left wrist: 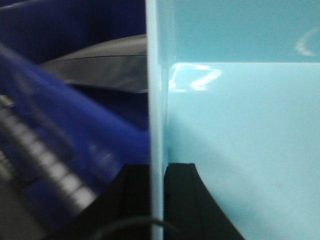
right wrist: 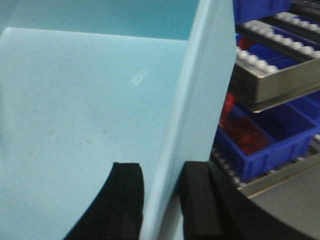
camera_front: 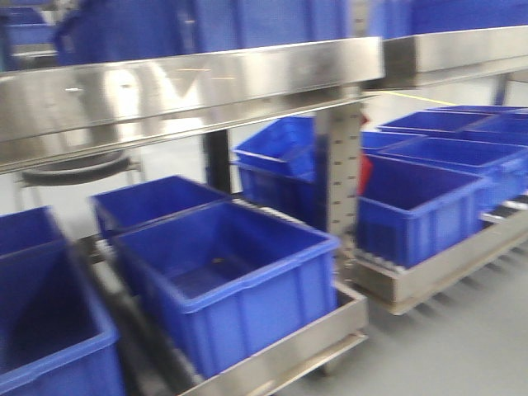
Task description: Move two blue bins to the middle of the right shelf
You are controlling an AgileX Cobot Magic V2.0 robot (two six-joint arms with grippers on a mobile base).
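We note the left claw (left wrist: 157, 200) clamped on a thin wall of the pale-blue bin (left wrist: 240, 140), and the right claw (right wrist: 161, 200) likewise, one pad on each side. The bin hangs between the arms, out of the front view. We judge it light, stiff, glossy and slippery; opposite walls suit the hold. Beyond are dark-blue bins (camera_front: 227, 280) on steel shelves (camera_front: 190, 82).

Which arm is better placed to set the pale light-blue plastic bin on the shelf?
Right, probably: the right gripper and left gripper each clamp a pale light-blue plastic bin wall, but a steel roller shelf lies close beside the right one.
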